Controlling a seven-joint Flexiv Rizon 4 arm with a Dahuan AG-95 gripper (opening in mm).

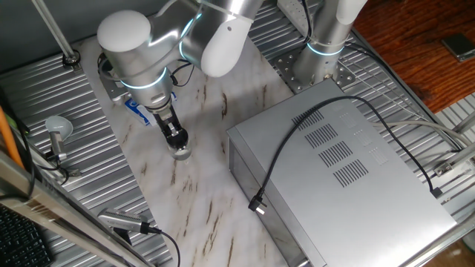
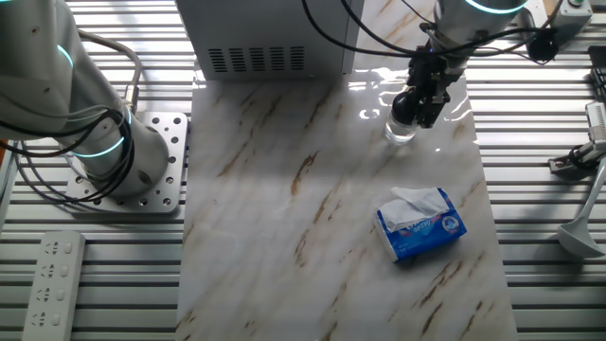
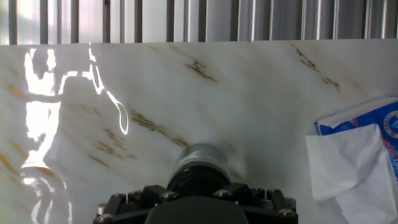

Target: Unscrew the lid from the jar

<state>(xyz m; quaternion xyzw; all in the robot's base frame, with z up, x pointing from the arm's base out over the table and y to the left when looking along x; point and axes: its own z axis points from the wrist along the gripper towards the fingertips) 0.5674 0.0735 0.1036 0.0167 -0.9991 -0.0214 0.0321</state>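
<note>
Right under the fingers (image 1: 177, 141) sits the jar (image 1: 182, 153), upright on the marble counter (image 1: 200, 193), w/ the black lid (image 3: 198, 180) on top. From the hand view you see the lid's rim tucked just below the hand body, clear jar body beyond it; the finger tips themselves aren't visible there. In both fixed views the fingers look closed in around the lid, gripping from above, but contact isn't crisp at this res, so treat "clamped on lid" as likely, not certain.

Judgement on step: you're at the grasp/twist stage, lid appears seated on the jar, no gap showing btw the two. Nothing holds the jar body, so it's free on a slick counter.

Next move, as I read it: confirm a firm squeeze on the lid, then rotate the wrist in the loosening direction, w/ slight downward pressure so the jar doesn't spin along. Expect several re-grips, wrist range is limited. Lift only once the threads let go.

Off to one side of the fingers, well apart, lies a blue-and-white tissue packet (image 2: 420, 224); the grey metal box (image 1: 334, 163) stands on the other side, also clear of your twist.
</note>
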